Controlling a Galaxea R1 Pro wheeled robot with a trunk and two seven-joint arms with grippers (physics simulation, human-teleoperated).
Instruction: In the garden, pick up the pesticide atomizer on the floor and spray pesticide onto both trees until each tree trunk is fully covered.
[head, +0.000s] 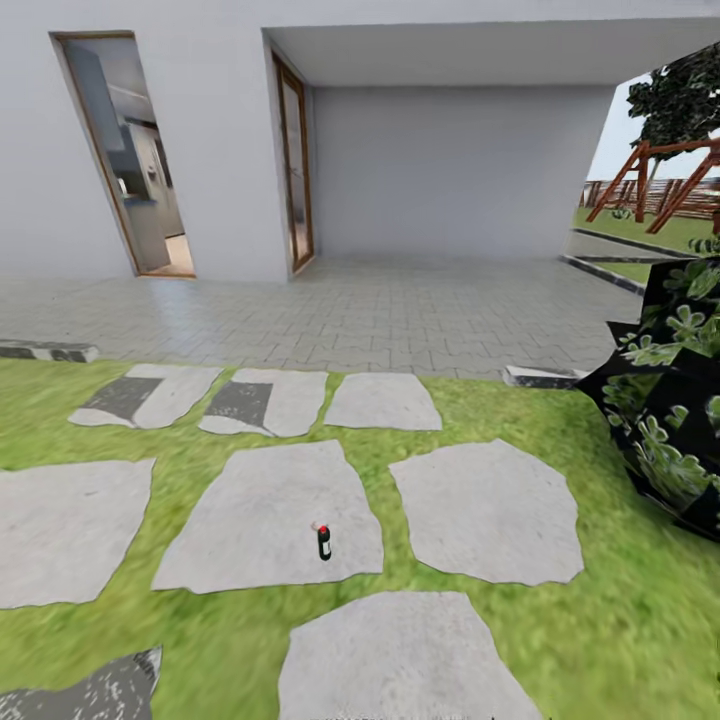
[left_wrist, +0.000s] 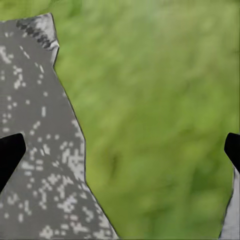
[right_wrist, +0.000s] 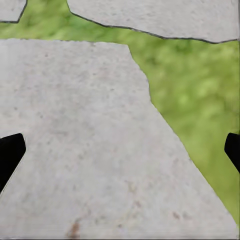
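Pesticide atomizer (head: 323, 542) stood upright on a grey stepping stone (head: 270, 520) in the lawn (head: 620, 620), near that slab's front right corner, small dark bottle with a reddish-white top. One atomizer counted. It was untouched, well ahead of the robot, so the step in hand was judged to be the approach before the pick-up; no spraying begun.

Left gripper (left_wrist: 120, 150) hung released, dark fingertips (left_wrist: 10, 152) far apart at both edges of its wrist view, holding nothing, over grass beside a speckled dark slab (left_wrist: 35, 150). Right gripper (right_wrist: 120, 152) likewise spread wide and empty, over a pale stone (right_wrist: 85, 140).

Next move, as a judgement: roll closer, lower the trunk, bring one arm down over the bottle and close on its body without tipping it.

Counts: seven pale stepping stones in the head view, plus one speckled slab at the lower left corner. One leafy bush (head: 670, 420) at the right. One red wooden frame (head: 660, 185) far off by the fence. Two doorways in the white house wall (head: 220, 150). No thick tree trunk could be made out.
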